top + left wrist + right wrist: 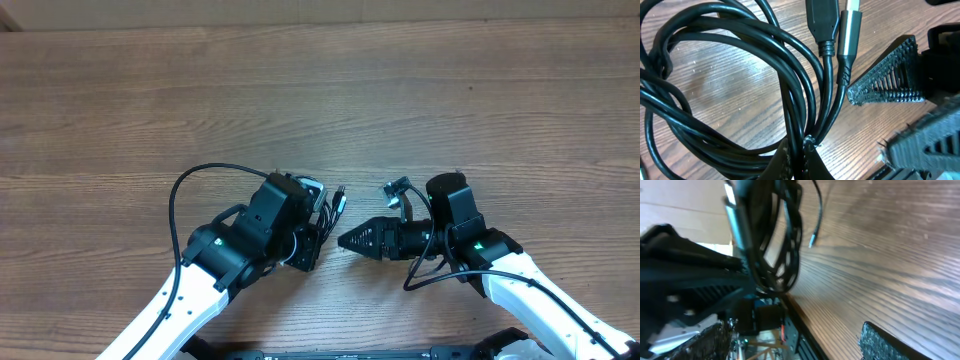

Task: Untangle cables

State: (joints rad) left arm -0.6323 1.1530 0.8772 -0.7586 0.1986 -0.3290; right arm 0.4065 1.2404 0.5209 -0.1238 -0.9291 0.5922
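Your left fingers [781, 162] pinched shut on the looped cables [790, 75] where the strands cross (two plug ends [840, 30], one silvery, side by side), your right fingers [885, 82] spread apart just beside the bundle, gripping nothing, wooden desk [300, 100] underneath.

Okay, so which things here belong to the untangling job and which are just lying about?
Job:
- cables, bunched
- their black plug and silvery plug
- left gripper, pinching the bundle
- right gripper, open beside it

Not the job:
- arm wire, looping off the left arm
- table
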